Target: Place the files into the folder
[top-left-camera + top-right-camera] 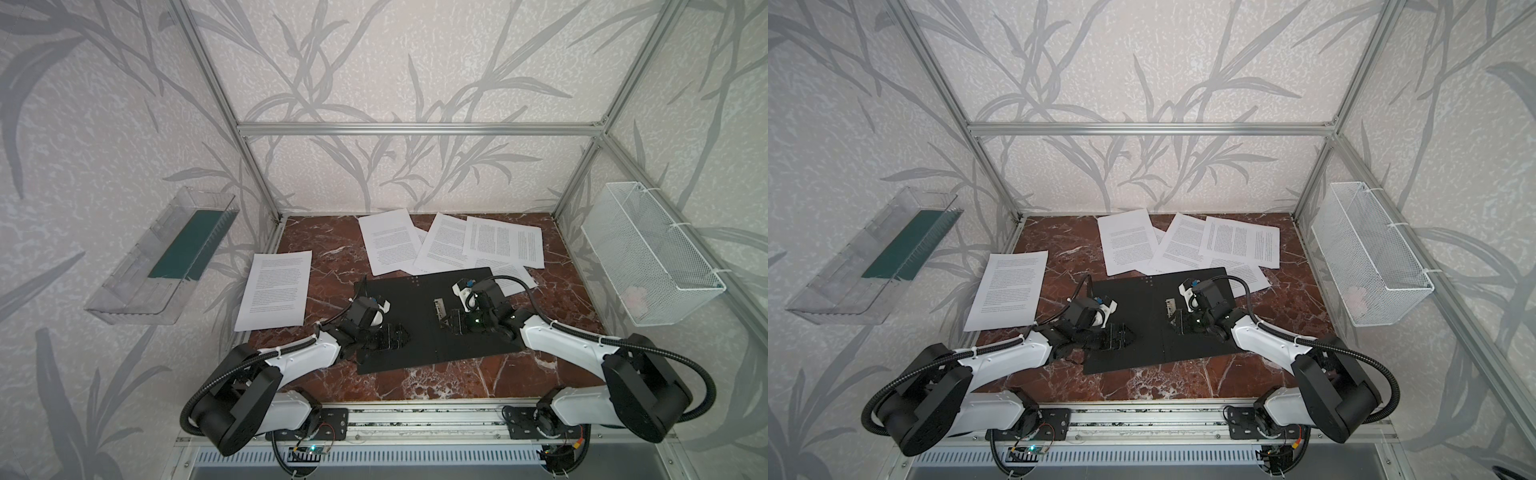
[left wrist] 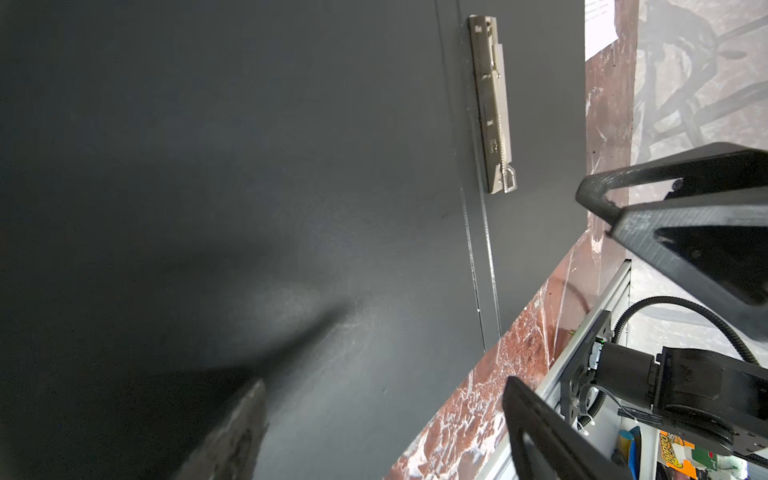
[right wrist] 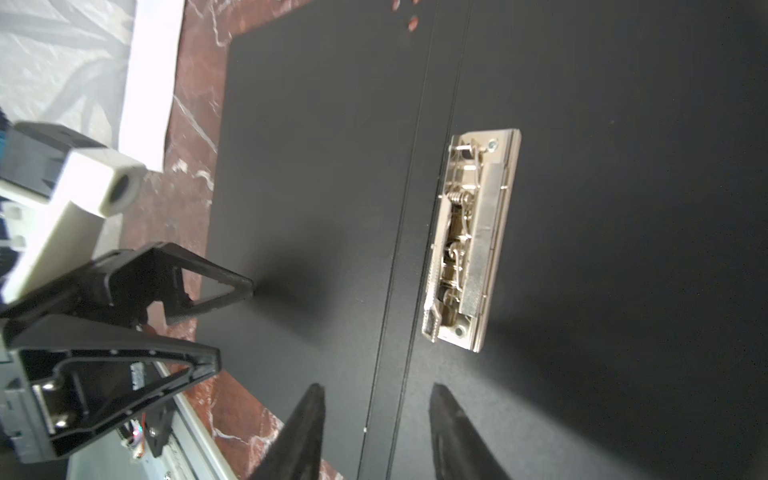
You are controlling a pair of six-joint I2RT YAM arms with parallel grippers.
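Folder (image 1: 415, 303) flat, black inside up; loose files (image 1: 440, 245) behind it.

The reddish-brown marble-patterned surface (image 1: 332, 257) carries a thin black folder (image 1: 419, 316), lying open and flat near centre. One white printed paper sheet (image 1: 276, 291) lies apart at left. Further white printed sheets (image 1: 444, 245) overlap along the far edge, one partly beneath the folder.

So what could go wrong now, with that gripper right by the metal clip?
The right gripper, closing by the clip bar, could shove the thin folder across the table instead of working the clip. One sheet seems caught under the folder's far corner and might crease. The sheets at the back overlap, so several may lift together.
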